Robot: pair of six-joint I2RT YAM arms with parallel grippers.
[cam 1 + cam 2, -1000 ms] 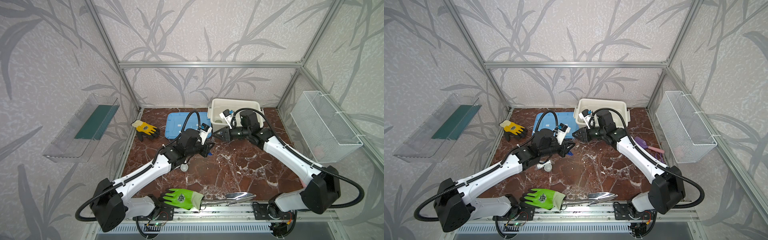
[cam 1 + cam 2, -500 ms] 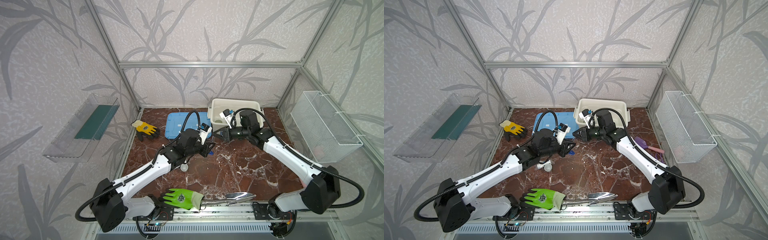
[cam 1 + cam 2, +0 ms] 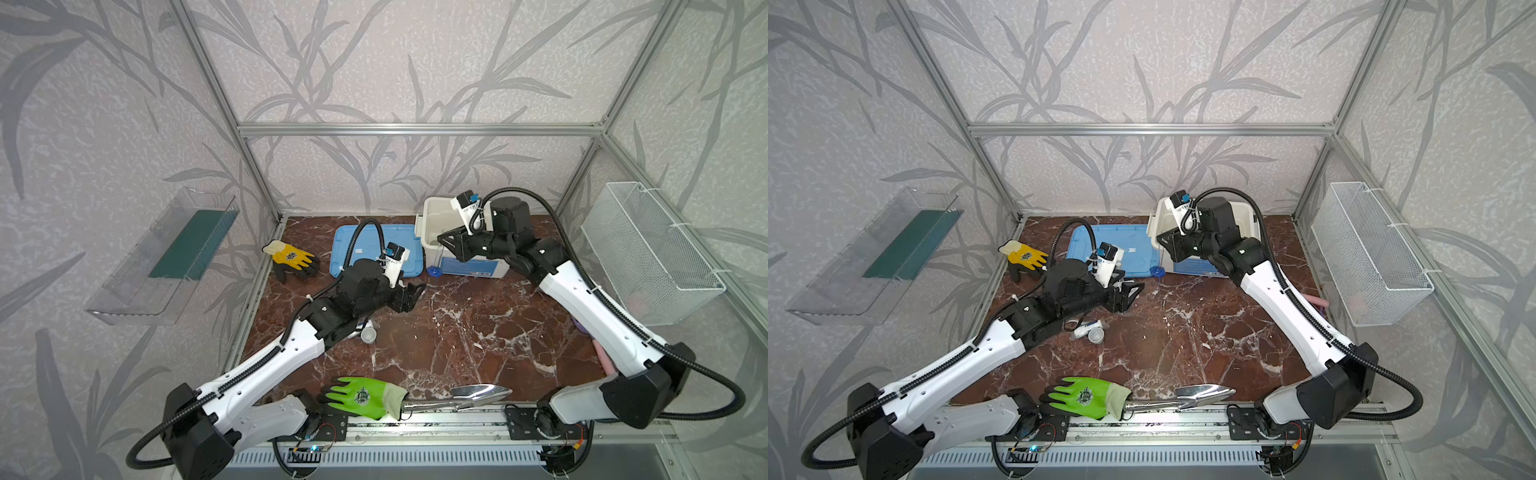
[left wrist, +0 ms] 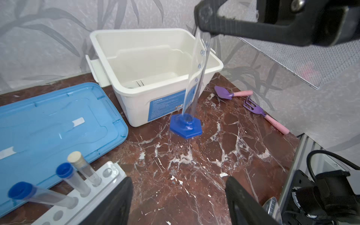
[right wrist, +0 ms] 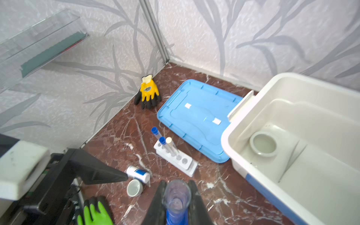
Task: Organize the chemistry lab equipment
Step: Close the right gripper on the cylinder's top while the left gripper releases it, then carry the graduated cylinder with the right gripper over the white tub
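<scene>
The right pincer (image 4: 202, 29) is gripping the graduated cylinder (image 4: 196, 78) by its clear upper end, with the jaws closed narrowly on the tube wall. The cylinder is leaning. Its blue hexagonal foot is sitting just beside the front wall of the white bin (image 4: 134, 105), and I cannot tell whether it is resting on the tabletop (image 4: 194, 165) or hanging just off it.

The step in hand looks to be carrying the cylinder into the bin, where the small white bowl (image 5: 263, 144) and the tweezers (image 4: 139, 82) are already lying. To do it well:

- **Lift:** raise it straight up until the foot is riding clear of the bin rim, and only then move it across.
- **Grip:** the hold is high on a smooth tube and the heavy foot is hanging far below, so any quick turn risks the tube swinging or slipping. Moving slowly is the safer choice.
- **Set-down:** lower it onto bare bin floor away from the bowl and tweezers, and open the jaws only once the weight is resting.

The left pincer (image 4: 178, 183) is standing wide open and holding nothing. It is hovering high over the tabletop, well apart from the cylinder and next to the test tube rack (image 5: 176, 158). The rack is carrying three capped test tubes (image 5: 162, 141).
</scene>
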